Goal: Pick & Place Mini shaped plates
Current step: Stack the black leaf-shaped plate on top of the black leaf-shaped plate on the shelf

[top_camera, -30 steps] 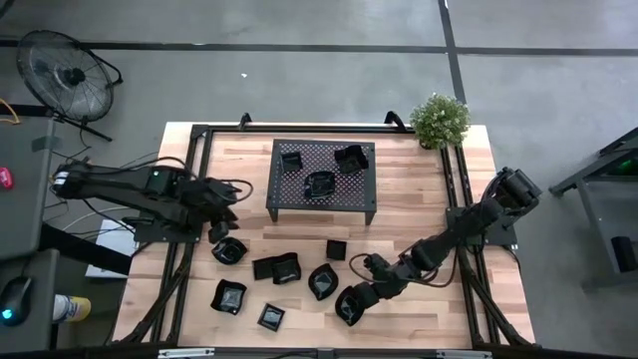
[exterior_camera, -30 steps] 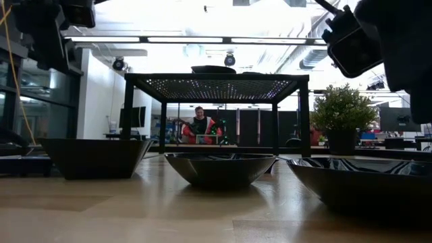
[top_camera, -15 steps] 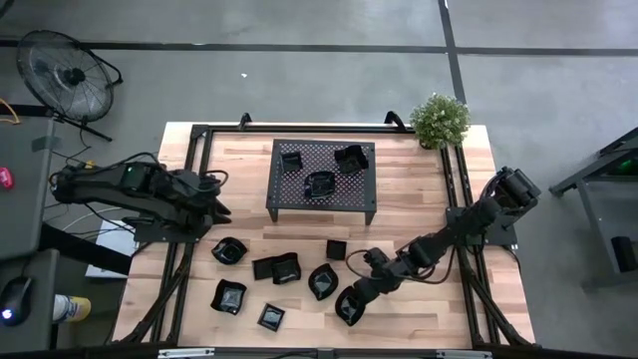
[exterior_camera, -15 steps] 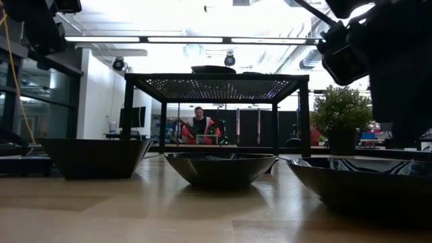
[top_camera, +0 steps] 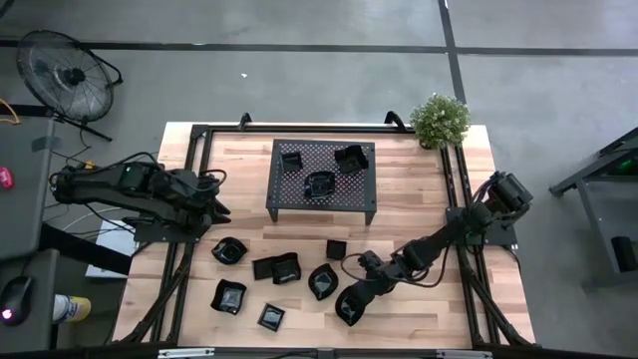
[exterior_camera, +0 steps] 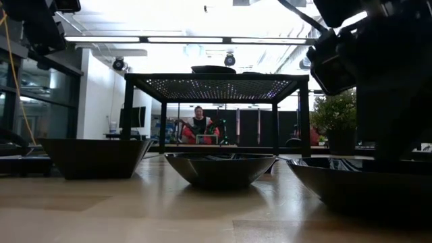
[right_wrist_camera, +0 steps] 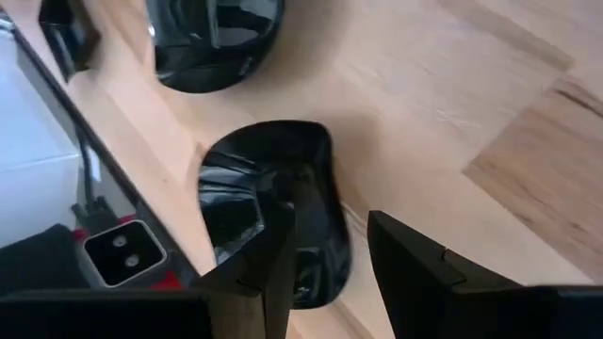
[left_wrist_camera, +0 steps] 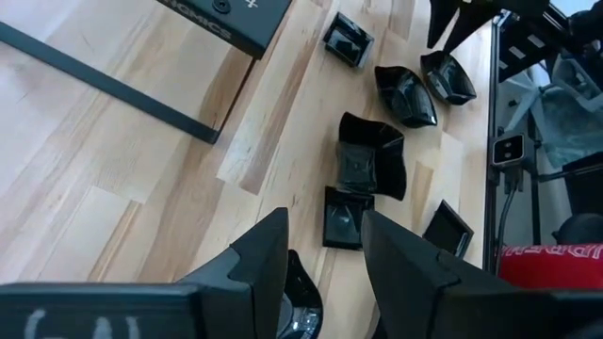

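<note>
Nearest the front edge, the right gripper (top_camera: 351,304) reaches down over a teardrop plate (right_wrist_camera: 273,221); its fingers stand apart astride the plate's rim, not yet clenched on it as far as the wrist view shows, so this pick looks only begun; around it seven more mini shaped plates (top_camera: 284,268) lie loose on the wooden table (top_camera: 419,199), a small square one (top_camera: 271,317) closest to the edge; farther back the left gripper (top_camera: 215,205) hovers at the table's left side with its fingers parted and nothing between them; beyond, the mesh rack (top_camera: 289,204) already carries three plates (top_camera: 320,183), so roughly a quarter is placed and most remains; a potted plant (top_camera: 440,120) stands at the far corner; the only writing readable is pale lettering ending in "NOMICS" on a dark bar in the left wrist view.
</note>
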